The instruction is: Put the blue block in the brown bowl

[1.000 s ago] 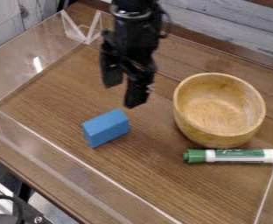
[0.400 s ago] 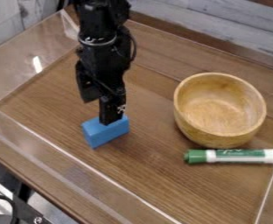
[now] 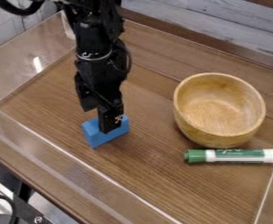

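Observation:
The blue block (image 3: pixel 101 133) lies on the wooden table, left of centre, partly hidden by the arm. My black gripper (image 3: pixel 99 112) points straight down over the block, its jaws open and its fingertips (image 3: pixel 108 116) down at the block's top; whether they touch it I cannot tell. Nothing is held. The brown bowl (image 3: pixel 220 109) sits to the right of the block, upright and with nothing in it, well apart from the gripper.
A green-and-white marker (image 3: pixel 230 156) lies in front of the bowl near the right edge. Clear plastic walls (image 3: pixel 22 131) ring the table on all sides. Bare wood lies between block and bowl.
The arm moved left and down from a spot between block and bowl until its open fingers reached the blue block. Block, bowl and marker stayed in place.

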`<state>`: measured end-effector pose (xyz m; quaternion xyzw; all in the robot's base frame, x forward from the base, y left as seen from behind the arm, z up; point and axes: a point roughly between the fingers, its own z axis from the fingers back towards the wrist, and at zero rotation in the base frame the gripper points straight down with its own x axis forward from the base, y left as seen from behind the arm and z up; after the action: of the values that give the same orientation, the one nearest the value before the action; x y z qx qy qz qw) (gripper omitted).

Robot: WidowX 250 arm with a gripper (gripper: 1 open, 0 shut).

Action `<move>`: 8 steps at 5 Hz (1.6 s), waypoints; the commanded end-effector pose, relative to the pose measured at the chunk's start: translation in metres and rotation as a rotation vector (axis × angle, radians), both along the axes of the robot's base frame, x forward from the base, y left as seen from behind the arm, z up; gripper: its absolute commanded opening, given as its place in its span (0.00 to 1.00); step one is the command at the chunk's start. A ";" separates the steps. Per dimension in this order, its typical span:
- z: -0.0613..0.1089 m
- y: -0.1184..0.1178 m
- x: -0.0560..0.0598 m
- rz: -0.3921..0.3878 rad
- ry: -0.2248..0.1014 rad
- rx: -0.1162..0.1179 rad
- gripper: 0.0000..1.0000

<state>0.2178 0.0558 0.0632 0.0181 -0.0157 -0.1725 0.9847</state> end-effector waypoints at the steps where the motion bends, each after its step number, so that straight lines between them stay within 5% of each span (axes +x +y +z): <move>1: 0.000 0.005 0.004 -0.001 -0.042 0.002 1.00; 8: -0.023 0.010 0.006 -0.049 -0.094 -0.015 1.00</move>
<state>0.2185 0.0617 0.0342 0.0099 -0.0499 -0.2011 0.9783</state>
